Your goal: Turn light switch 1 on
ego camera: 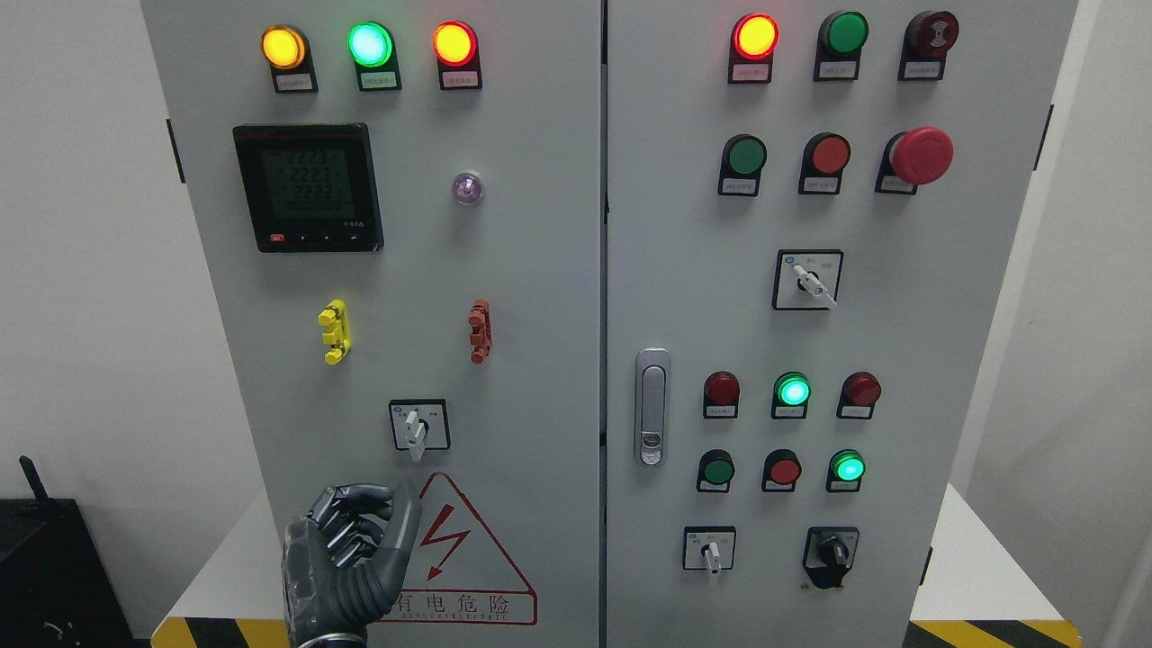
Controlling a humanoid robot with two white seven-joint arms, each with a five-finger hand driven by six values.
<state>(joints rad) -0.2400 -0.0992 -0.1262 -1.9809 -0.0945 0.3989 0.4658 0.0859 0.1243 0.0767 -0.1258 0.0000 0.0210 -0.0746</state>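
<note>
I see my left hand point(351, 549), a dark grey robotic hand, raised at the lower left of the grey metal cabinet door point(540, 270), fingers curled inward, thumb up, holding nothing. The small white-handled rotary switch point(416, 430) in its black-framed plate sits just above and slightly right of the thumb tip, handle pointing down. No right hand shows, so I judge the left does this.
</note>
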